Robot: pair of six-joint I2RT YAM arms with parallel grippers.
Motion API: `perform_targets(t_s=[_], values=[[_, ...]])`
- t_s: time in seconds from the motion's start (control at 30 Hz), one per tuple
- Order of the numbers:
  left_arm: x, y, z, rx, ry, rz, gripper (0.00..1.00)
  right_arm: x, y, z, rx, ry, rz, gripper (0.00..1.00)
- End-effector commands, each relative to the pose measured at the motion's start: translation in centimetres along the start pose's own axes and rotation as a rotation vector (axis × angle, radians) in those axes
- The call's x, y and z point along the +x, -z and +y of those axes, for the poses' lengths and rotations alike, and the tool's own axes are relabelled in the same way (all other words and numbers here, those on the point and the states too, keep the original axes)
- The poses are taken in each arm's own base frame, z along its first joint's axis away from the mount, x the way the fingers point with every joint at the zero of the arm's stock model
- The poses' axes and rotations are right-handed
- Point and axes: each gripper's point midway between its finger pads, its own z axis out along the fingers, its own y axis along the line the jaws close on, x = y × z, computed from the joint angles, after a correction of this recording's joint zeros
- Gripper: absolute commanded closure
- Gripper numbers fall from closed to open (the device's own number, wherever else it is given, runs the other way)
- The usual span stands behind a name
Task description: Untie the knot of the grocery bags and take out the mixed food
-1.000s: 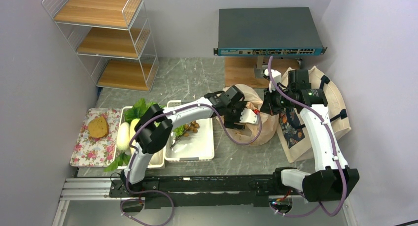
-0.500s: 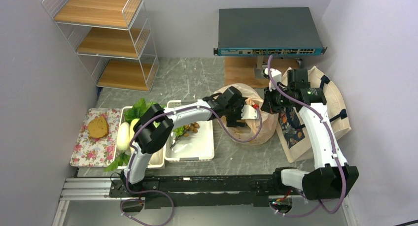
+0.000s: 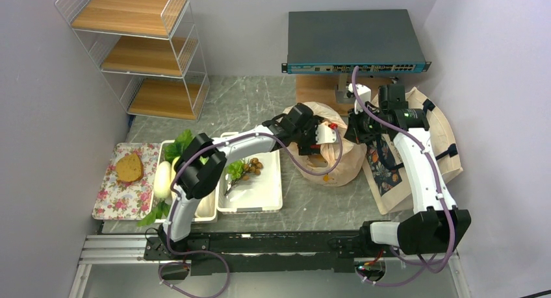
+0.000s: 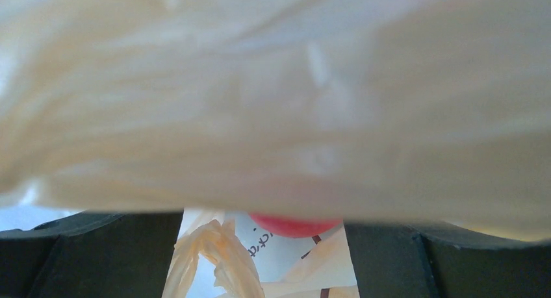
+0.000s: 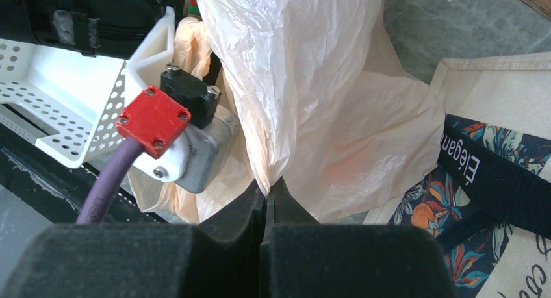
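Observation:
The peach plastic grocery bag (image 3: 338,161) stands with its mouth spread; no knot shows. My right gripper (image 3: 354,128) is shut on a fold of the bag's rim (image 5: 268,181) and holds it up. My left gripper (image 3: 313,141) is inside the bag, open, with film (image 4: 273,97) draped over its camera. Between its dark fingers (image 4: 91,256) lie something round and red (image 4: 295,224) and a white printed packet (image 4: 276,252). The cream floral tote (image 3: 422,149) lies flat to the right. Bread (image 3: 128,167), a white radish (image 3: 162,179), leafy greens (image 3: 184,144) and nuts (image 3: 254,166) sit in trays on the left.
A floral tray (image 3: 107,200) and two white trays (image 3: 260,197) line the left front. A wire shelf rack (image 3: 140,51) stands at the back left. A dark network switch (image 3: 354,41) sits on a wooden block (image 3: 315,93) behind the bag.
My left gripper has gone deeper into the bag, toward the back, and its jaws have widened a little. The right gripper has drawn the bag's rim slightly back.

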Motion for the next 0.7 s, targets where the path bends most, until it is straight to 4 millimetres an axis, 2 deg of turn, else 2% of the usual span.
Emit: perform_targets(t_s=[0.0, 0.07, 0.13, 0.3, 0.4, 0.47, 0.5, 0.57, 0.67], values=[[-0.5, -0.9, -0.2, 0.019, -0.002, -0.006, 0.12, -1.4, 0.5, -0.4, 0.027, 0.005, -0.042, 1.0], [-0.2, -1.0, -1.9, 0.071, -0.035, 0.003, 0.14, -1.3, 0.5, -0.7, 0.041, 0.008, -0.038, 1.0], [-0.6, -0.3, -4.0, 0.118, -0.084, -0.009, 0.15, -1.2, 0.5, -1.1, 0.06, 0.013, -0.033, 1.0], [-3.5, 3.8, -9.4, 0.205, -0.199, -0.111, 0.14, -1.2, 0.3, -1.7, 0.082, 0.023, -0.03, 1.0], [-4.8, 4.8, -13.0, 0.274, -0.229, -0.133, 0.12, -1.3, 0.0, -1.6, 0.065, 0.026, -0.033, 1.0], [-5.6, 5.1, -14.4, 0.305, -0.234, -0.14, 0.11, -1.3, -0.1, -1.4, 0.05, 0.034, -0.033, 1.0], [-5.8, 5.2, -14.8, 0.312, -0.23, -0.139, 0.1, -1.2, -0.2, -1.3, 0.043, 0.038, -0.033, 1.0], [-6.3, 5.4, -14.3, 0.291, -0.196, -0.139, 0.1, -0.9, -0.3, -1.0, 0.022, 0.038, -0.026, 1.0], [-6.6, 5.9, -10.9, 0.206, -0.116, -0.137, 0.11, -0.6, -0.4, -0.2, -0.018, 0.039, -0.023, 1.0]])
